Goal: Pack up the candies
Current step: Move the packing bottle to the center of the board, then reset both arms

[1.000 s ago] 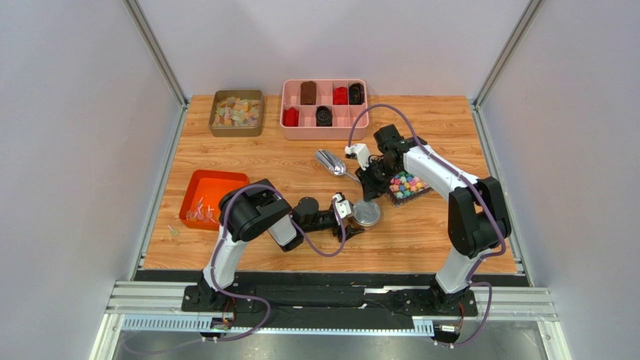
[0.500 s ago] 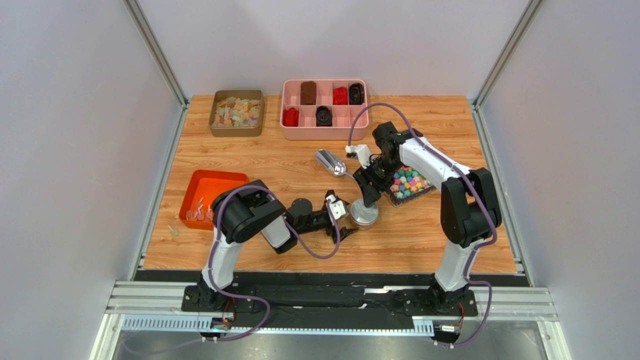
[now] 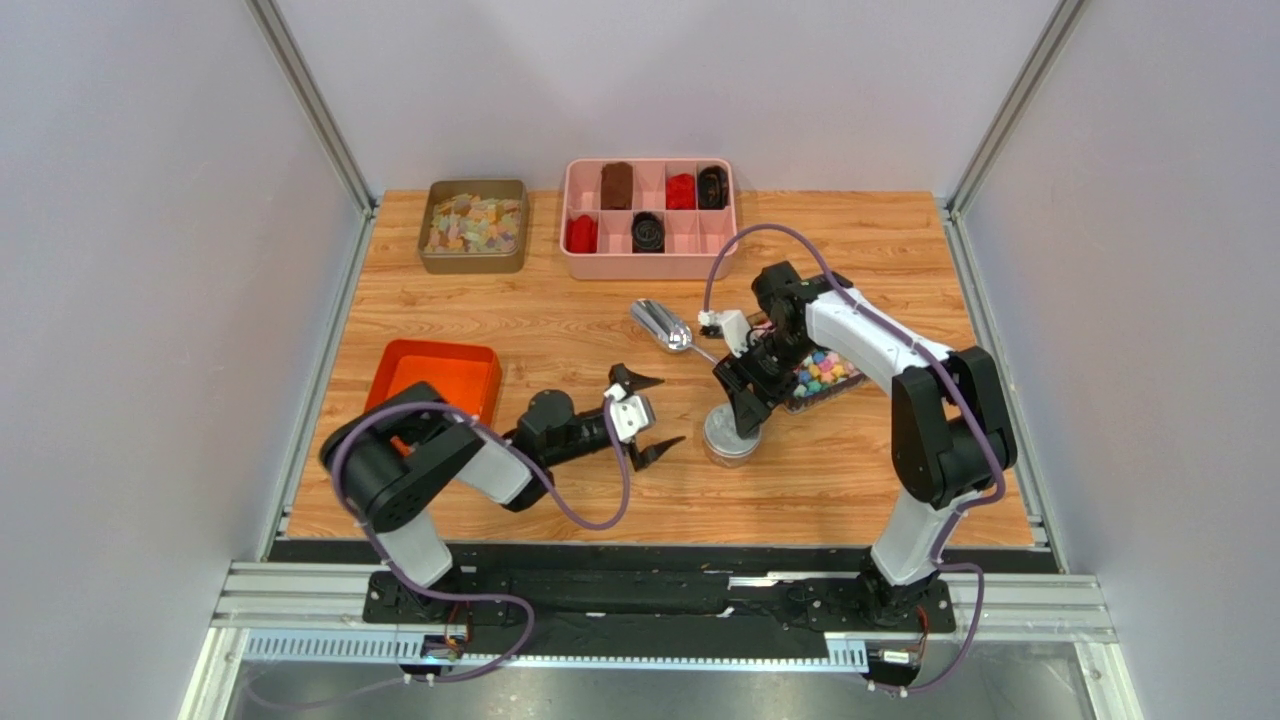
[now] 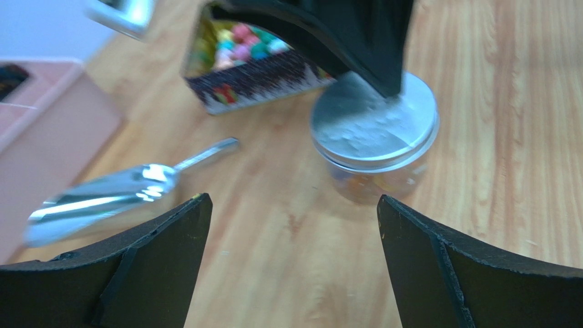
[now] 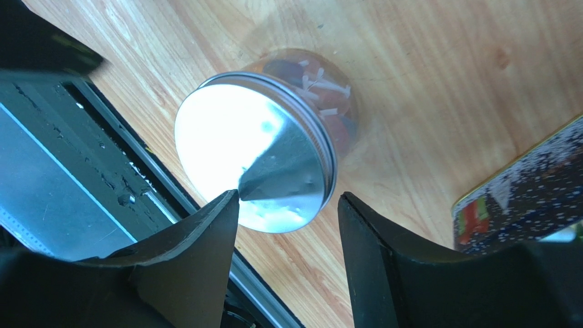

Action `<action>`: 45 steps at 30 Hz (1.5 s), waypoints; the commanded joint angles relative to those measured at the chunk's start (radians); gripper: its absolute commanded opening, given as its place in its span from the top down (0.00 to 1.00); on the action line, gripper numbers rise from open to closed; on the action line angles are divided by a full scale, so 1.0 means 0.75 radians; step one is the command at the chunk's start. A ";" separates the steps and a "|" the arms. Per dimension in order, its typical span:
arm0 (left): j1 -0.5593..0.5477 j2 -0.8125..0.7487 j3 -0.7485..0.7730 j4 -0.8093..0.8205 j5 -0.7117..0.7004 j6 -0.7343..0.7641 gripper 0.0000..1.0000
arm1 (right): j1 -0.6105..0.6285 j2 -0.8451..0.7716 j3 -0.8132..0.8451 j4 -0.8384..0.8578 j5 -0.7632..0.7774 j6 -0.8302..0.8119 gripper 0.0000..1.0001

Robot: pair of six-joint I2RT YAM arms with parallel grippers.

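Reddish candies (image 5: 320, 87) with small white sticks lay inside a clear round plastic jar (image 4: 373, 180) capped by a silver metal lid (image 5: 253, 157). It sat just below the right gripper (image 5: 287, 198), whose fingers were spread, one tip seemingly touching the lid. The left gripper (image 4: 293, 201) gaped wide and held nothing; the jar stood ahead of its fingers, unsteadied. An off-centre push or twist could have spun or tipped it, spilling candies if the lid sat loose.

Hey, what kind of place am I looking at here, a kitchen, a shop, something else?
Probably a robotics lab test cell: a wooden table between blank grey walls, the left arm and right arm bolted to a metal rail at its near edge, and a pink divided tray of sweets.
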 commanded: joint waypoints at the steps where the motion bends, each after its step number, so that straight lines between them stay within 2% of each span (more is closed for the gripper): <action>1: 0.116 -0.227 -0.009 -0.161 0.071 0.136 0.01 | 0.006 -0.070 -0.031 0.020 -0.056 0.053 0.41; 5: 0.283 -0.477 0.040 -0.464 0.218 0.094 0.01 | 0.039 -0.078 -0.035 0.059 -0.084 0.103 0.41; 9: 0.466 -0.594 0.066 -0.487 0.402 -0.074 0.01 | 0.112 -0.043 -0.019 0.107 -0.080 0.158 0.42; 12: 0.558 -0.672 0.158 -0.671 0.508 -0.150 0.01 | 0.169 0.008 0.016 0.157 -0.074 0.203 0.43; 19: 0.720 -0.804 0.361 -1.192 0.623 -0.054 0.01 | 0.294 0.178 0.177 0.206 -0.066 0.258 0.45; 26: 0.834 -0.886 0.549 -1.591 0.603 0.065 0.01 | 0.354 0.248 0.339 0.216 -0.031 0.266 0.43; 28: 0.857 -0.913 0.563 -1.653 0.603 0.079 0.01 | 0.354 0.203 0.382 0.188 -0.021 0.246 0.41; 31: 0.906 -0.948 0.594 -1.708 0.611 0.090 0.01 | 0.342 0.095 0.409 0.151 -0.007 0.211 0.30; 33: 0.941 -0.962 0.618 -1.749 0.613 0.089 0.01 | 0.329 0.041 0.425 0.094 0.008 0.179 0.14; 34: 0.951 -0.980 0.645 -1.786 0.611 0.090 0.01 | 0.321 -0.020 0.441 0.079 0.038 0.168 0.11; 35: 0.965 -0.989 0.661 -1.808 0.611 0.090 0.01 | 0.315 -0.049 0.448 0.049 0.055 0.158 0.01; 37: 0.979 -1.013 0.727 -1.902 0.597 0.092 0.01 | 0.286 -0.114 0.460 0.026 0.112 0.144 0.00; 41: 1.014 -1.036 0.894 -2.125 0.582 0.106 0.01 | 0.205 -0.379 0.488 -0.003 0.149 0.135 0.00; 44: 1.059 -1.017 1.080 -2.364 0.668 0.118 0.01 | 0.157 -0.531 0.499 -0.015 0.175 0.111 0.00; 45: 1.086 -1.009 1.125 -2.474 0.762 0.118 0.01 | 0.155 -0.631 0.495 -0.013 0.188 0.107 0.00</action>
